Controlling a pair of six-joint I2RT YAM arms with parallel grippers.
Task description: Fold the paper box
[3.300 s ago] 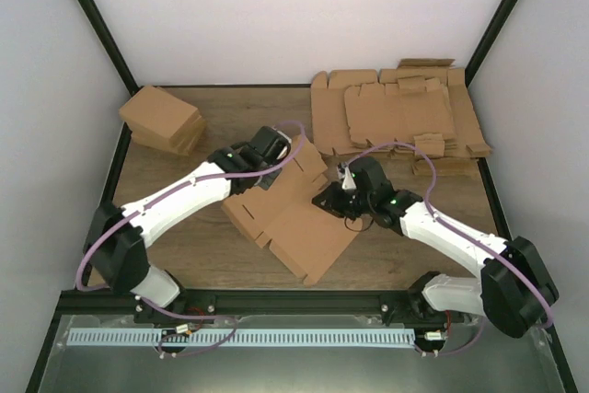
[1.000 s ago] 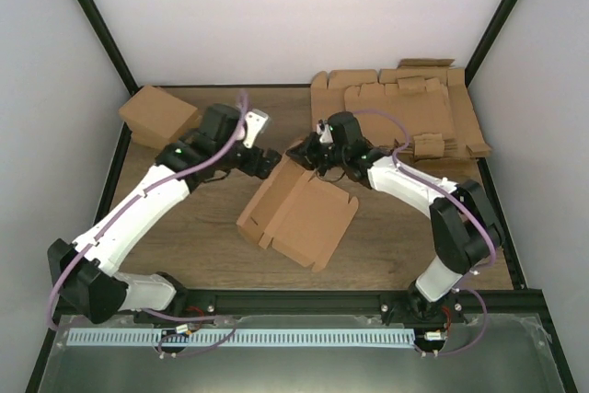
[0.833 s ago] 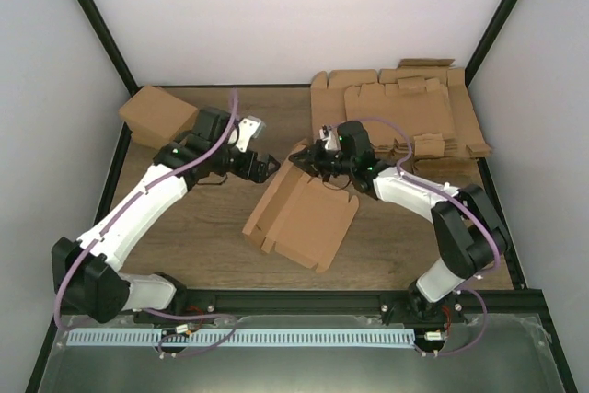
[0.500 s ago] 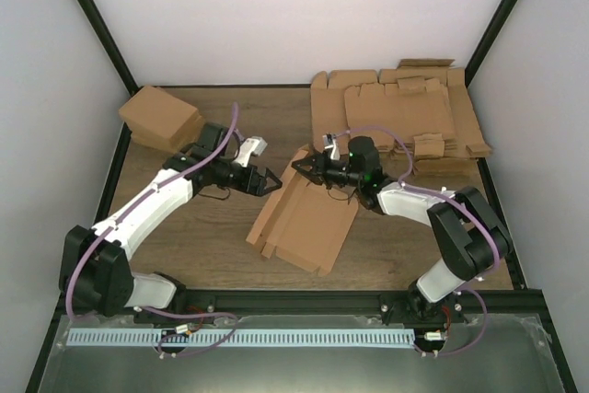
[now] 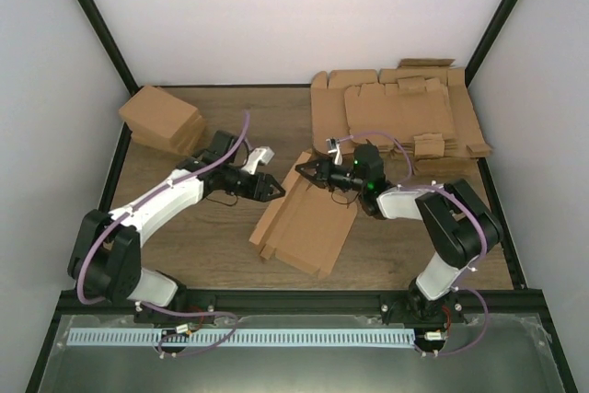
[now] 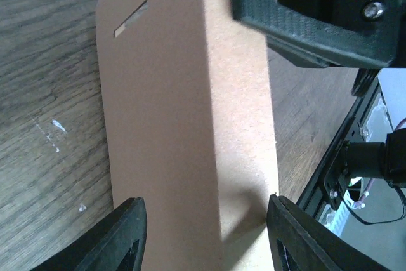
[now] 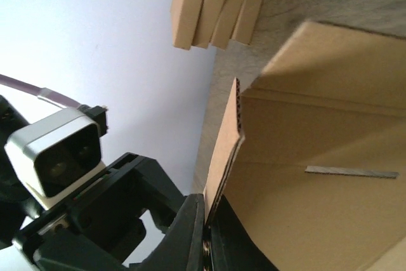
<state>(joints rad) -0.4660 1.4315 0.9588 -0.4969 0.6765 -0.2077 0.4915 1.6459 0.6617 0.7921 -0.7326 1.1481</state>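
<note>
The paper box (image 5: 311,220) lies mid-table, a brown die-cut sheet with its left side panel folded up. My right gripper (image 5: 308,172) is shut on the upright flap at the box's far corner. In the right wrist view the flap's edge (image 7: 223,157) runs down between the closed jaws of that gripper (image 7: 210,233). My left gripper (image 5: 273,190) sits against the raised left panel. In the left wrist view this panel (image 6: 184,112) fills the space ahead of the left gripper (image 6: 206,236), whose fingers stand apart at either side of it. The right gripper's fingers (image 6: 304,11) show above.
A thick pile of flat cardboard sheets (image 5: 398,117) lies at the back right. A pile of compact cartons (image 5: 164,121) sits at the back left. The black frame rail (image 5: 304,299) runs along the near edge.
The left gripper has come down and right to the box's raised panel, and its jaws have widened. The right gripper has moved slightly farther back to the flap, and the box has shifted a little.
</note>
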